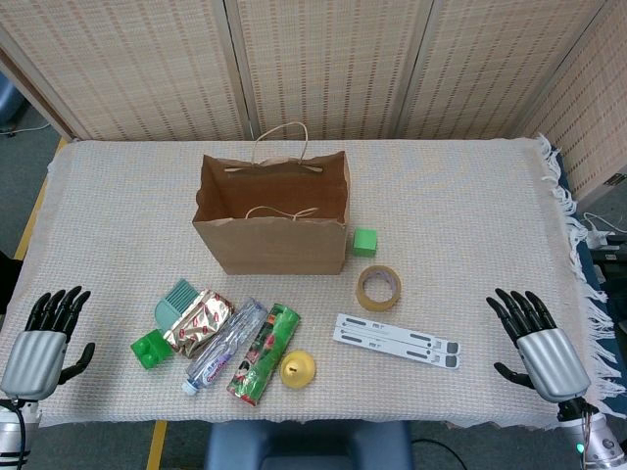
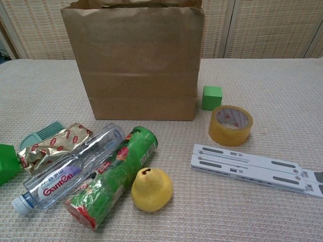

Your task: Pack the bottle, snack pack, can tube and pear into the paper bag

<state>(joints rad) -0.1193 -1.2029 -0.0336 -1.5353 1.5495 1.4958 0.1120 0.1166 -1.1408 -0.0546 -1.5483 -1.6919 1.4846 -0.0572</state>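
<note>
- Left hand [image 1: 39, 345] is held above the table's near left edge, fingers spread, holding nothing. Right hand [image 1: 541, 342] the same at the near right edge.
- All four items are unpacked, in a cluster just right of the left hand: snack pack [image 1: 198, 323], bottle [image 1: 225, 345], can tube [image 1: 265, 352], pear [image 1: 298, 368].
- Bottle and tube lie side by side, long axes slanting away towards the bag [image 1: 273, 217] — open-topped, beyond the cluster.
- The left hand is much nearer; the right is well apart, with a white bracket [image 1: 396, 341] between.
</note>
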